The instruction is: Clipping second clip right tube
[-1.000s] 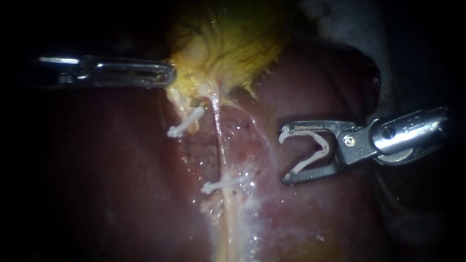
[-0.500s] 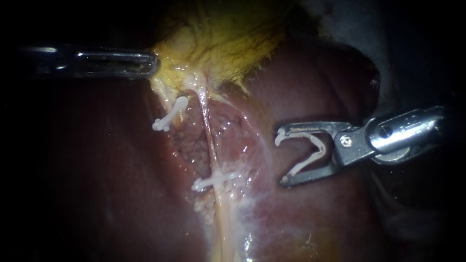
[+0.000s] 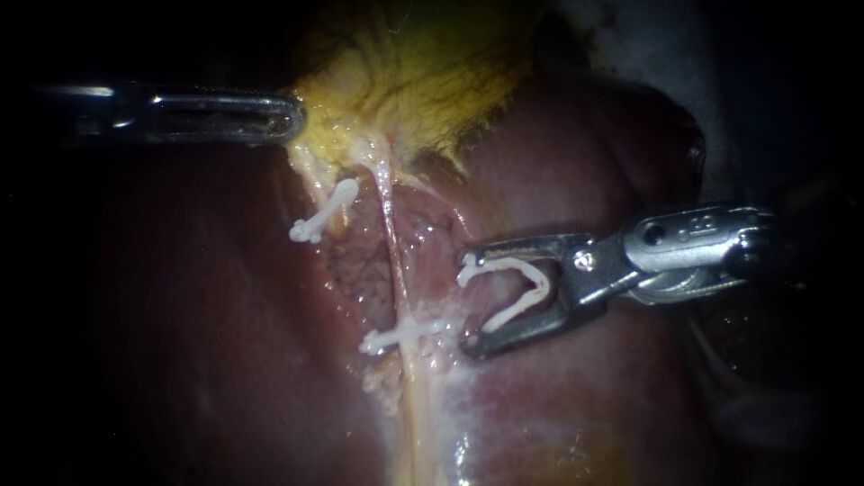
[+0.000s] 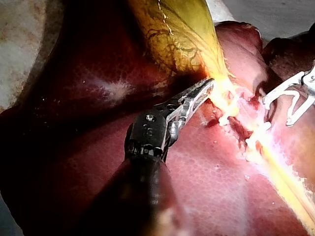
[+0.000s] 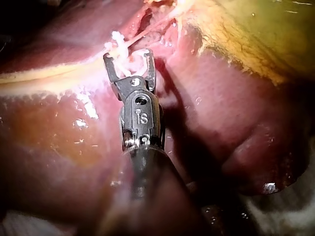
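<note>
The thin pale right tube [image 3: 392, 256] runs down from the yellow gallbladder [image 3: 423, 72] and carries one white clip [image 3: 400, 335] low down. The left tube [image 3: 310, 175] bears another white clip [image 3: 324, 211]. My right instrument [image 3: 468, 304] comes in from the right; its jaws stand wide and hold an open white clip [image 3: 520, 290], the tips just right of the right tube, above the lower clip. The right wrist view shows these jaws [image 5: 128, 58] close to the tube. My left instrument [image 3: 286, 119] is shut on the gallbladder's yellow edge, as the left wrist view [image 4: 205, 88] confirms.
Dark red liver [image 3: 198, 315] lies on either side of the tubes. Rough, raw tissue [image 3: 360, 270] lies between the two tubes. A pale glistening band [image 3: 450, 423] continues down from the tubes.
My right instrument has moved left with its open clip, from well clear of the right tube to just beside it. The left instrument keeps its hold, with the tissue drawn slightly left.
</note>
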`<action>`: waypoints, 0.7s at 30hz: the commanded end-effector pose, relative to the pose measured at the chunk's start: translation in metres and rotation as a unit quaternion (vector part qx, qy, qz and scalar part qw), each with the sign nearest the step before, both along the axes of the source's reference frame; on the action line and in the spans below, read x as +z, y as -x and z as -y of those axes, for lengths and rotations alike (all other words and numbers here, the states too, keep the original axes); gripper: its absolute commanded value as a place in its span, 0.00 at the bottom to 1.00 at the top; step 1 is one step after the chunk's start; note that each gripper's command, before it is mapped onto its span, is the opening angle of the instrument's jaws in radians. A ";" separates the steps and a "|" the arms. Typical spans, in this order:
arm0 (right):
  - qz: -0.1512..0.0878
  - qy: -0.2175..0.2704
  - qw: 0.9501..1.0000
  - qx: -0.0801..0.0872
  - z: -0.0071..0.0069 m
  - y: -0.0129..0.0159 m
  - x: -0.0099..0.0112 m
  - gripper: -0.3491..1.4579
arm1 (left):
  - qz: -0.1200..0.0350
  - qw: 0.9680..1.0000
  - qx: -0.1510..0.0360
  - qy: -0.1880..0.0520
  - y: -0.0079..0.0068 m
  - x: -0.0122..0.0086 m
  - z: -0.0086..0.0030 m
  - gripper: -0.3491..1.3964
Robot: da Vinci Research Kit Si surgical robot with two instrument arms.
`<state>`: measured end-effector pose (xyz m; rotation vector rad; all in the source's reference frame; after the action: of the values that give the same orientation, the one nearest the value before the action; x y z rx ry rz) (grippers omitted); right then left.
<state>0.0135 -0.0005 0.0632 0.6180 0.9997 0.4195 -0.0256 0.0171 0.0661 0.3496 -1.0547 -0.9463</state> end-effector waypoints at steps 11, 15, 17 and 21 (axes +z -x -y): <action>-0.002 -0.074 0.997 0.026 0.0001 -0.0022 0.0035 0.49 | 0.000 1.000 0.002 0.002 0.0004 -0.0004 0.0003 0.00; 0.002 -0.093 0.995 0.023 0.0008 -0.0032 0.0052 0.49 | 0.000 1.000 0.001 0.002 0.0004 -0.0004 0.0003 0.00; -0.005 -0.105 0.994 0.026 0.0010 -0.0037 0.0058 0.49 | 0.000 1.000 0.001 0.002 0.0005 -0.0004 0.0003 0.00; -0.031 -0.141 0.989 0.034 0.0013 -0.0048 0.0065 0.49 | -0.001 1.000 0.001 0.002 0.0005 -0.0004 0.0004 0.00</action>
<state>0.0185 -0.0018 0.0698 0.8716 1.0401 0.6130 -0.0262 0.0167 0.0656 0.3459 -1.0553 -0.9423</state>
